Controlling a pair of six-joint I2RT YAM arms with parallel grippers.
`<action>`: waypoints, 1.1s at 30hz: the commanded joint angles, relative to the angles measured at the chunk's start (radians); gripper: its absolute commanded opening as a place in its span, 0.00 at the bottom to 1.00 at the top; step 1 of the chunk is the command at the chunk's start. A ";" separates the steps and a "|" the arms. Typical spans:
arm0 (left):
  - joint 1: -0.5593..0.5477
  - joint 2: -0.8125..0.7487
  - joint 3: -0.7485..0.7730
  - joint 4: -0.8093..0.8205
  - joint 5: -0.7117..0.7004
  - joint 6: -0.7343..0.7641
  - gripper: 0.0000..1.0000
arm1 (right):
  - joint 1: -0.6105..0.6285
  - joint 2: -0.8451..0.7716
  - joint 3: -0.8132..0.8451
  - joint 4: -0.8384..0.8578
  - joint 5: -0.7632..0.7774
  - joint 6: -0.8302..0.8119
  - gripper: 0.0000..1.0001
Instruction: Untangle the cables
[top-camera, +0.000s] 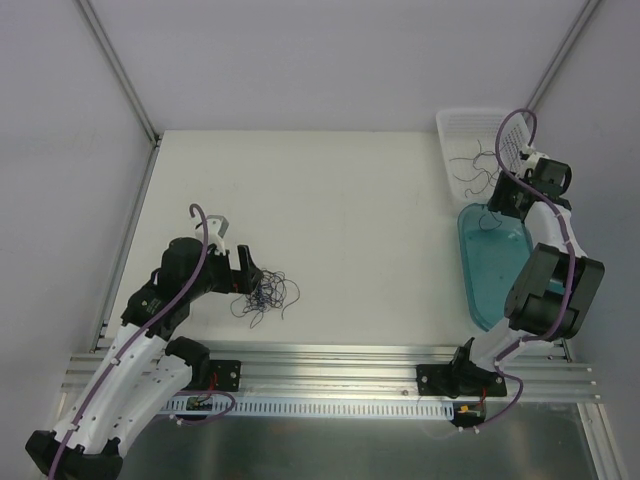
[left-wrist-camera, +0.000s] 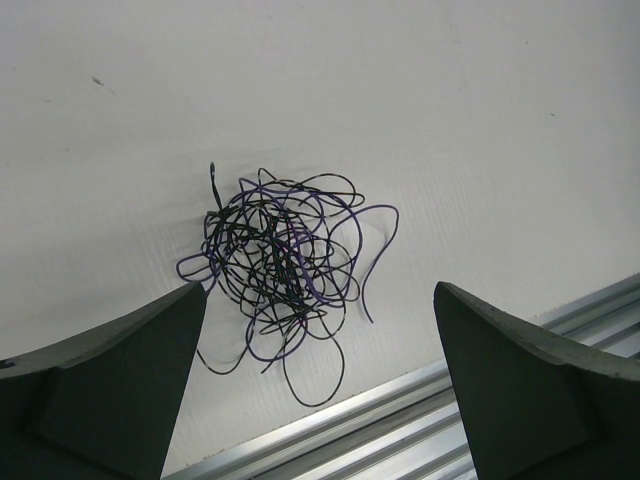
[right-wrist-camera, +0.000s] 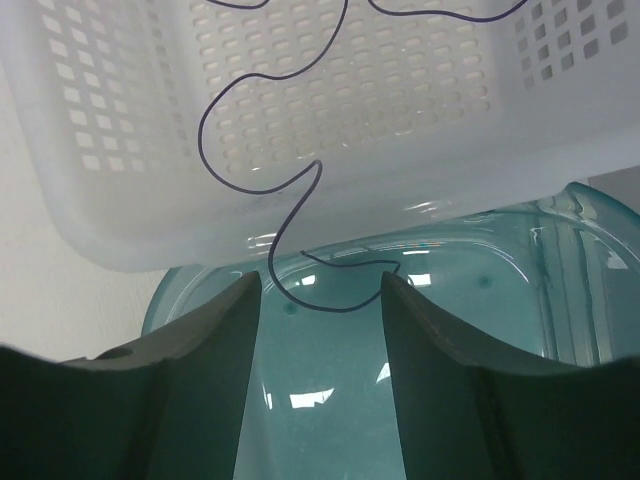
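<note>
The cables (top-camera: 268, 295) lie as a small wad of thin black and purple strands on the white table; the left wrist view shows the wad (left-wrist-camera: 280, 260) just beyond the fingertips. My left gripper (top-camera: 249, 277) (left-wrist-camera: 318, 292) stands wide open beside the wad, holding nothing. Loose strands (top-camera: 473, 166) lie in the white perforated basket (top-camera: 452, 128). One purple strand (right-wrist-camera: 262, 170) trails over the basket rim into the teal tray (right-wrist-camera: 330, 400). Its end curls between the tips of my right gripper (top-camera: 497, 198) (right-wrist-camera: 320, 288). The jaws stand apart and pinch nothing.
The teal tray (top-camera: 480, 285) sits at the right, just in front of the white basket (right-wrist-camera: 120, 120). An aluminium rail (top-camera: 330, 355) (left-wrist-camera: 420, 400) runs along the near table edge, close in front of the wad. Metal frame posts (top-camera: 118, 70) rise at the back corners.
</note>
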 joint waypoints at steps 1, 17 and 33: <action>0.004 0.009 -0.003 0.011 0.033 0.011 0.99 | -0.002 0.002 -0.011 0.026 -0.076 -0.067 0.54; 0.004 0.038 -0.002 0.011 0.033 0.019 0.99 | -0.007 0.078 0.001 0.040 -0.140 -0.065 0.44; 0.004 0.001 -0.003 0.011 0.033 0.022 0.99 | -0.004 -0.073 -0.050 0.016 -0.145 -0.015 0.01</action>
